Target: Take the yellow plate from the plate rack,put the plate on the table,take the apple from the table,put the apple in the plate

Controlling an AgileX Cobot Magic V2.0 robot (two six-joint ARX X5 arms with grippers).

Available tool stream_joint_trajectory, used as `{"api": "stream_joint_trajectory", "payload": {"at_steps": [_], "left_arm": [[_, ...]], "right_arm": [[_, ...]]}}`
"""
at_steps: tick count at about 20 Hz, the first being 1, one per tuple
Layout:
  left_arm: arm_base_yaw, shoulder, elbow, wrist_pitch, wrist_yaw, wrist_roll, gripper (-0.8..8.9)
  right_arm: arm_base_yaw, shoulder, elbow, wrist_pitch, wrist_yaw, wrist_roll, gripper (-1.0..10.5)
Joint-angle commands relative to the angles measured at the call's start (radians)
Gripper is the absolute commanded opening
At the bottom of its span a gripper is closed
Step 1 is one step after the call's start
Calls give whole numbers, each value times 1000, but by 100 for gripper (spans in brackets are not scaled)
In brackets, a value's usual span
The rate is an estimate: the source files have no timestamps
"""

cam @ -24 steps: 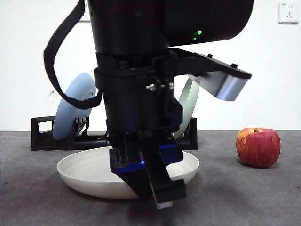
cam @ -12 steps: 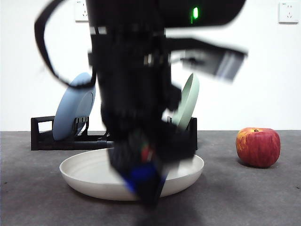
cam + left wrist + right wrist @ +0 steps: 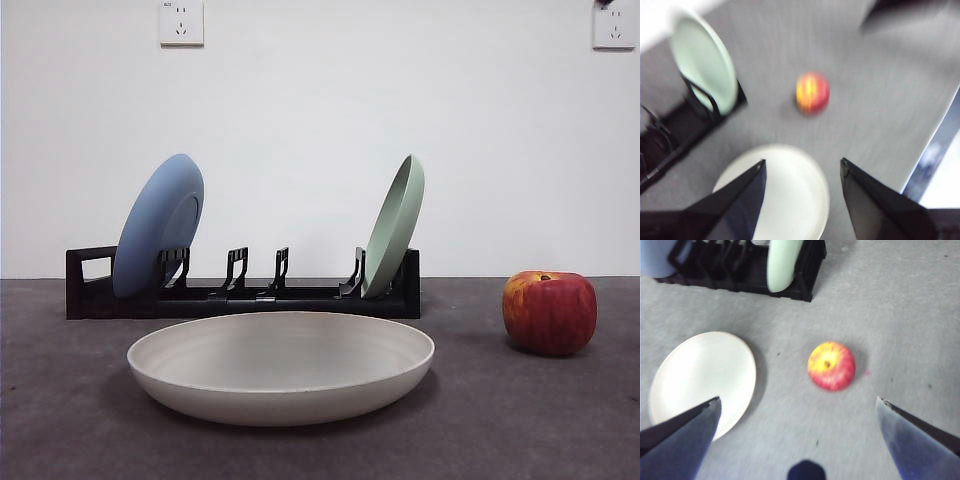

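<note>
Both our hands, left and right, hover spread and empty; with the plate flat on the tabletop, we next grasp the apple beside it.

Looks like a lab test bench, not a kitchen: bare white wall with two sockets, rough grey table, lone black plate rack.

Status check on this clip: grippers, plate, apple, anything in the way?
Left gripper open, empty, above the round cream plate. Right gripper open, high over the red apple. Plate flat on the dark grey table; apple beside it, untouched. Nothing between them.
</note>
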Motion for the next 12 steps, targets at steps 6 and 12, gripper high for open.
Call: {"api": "stream_joint_trajectory", "payload": {"at_steps": [6,12], "left_arm": [[3,-262,0,-26,-3,-103,252],[3,-282,0,-90,-3,-115,252]], "right_arm": [[77,327,3,138,72,7,631],[159,531,3,245,205,6,641]]}}
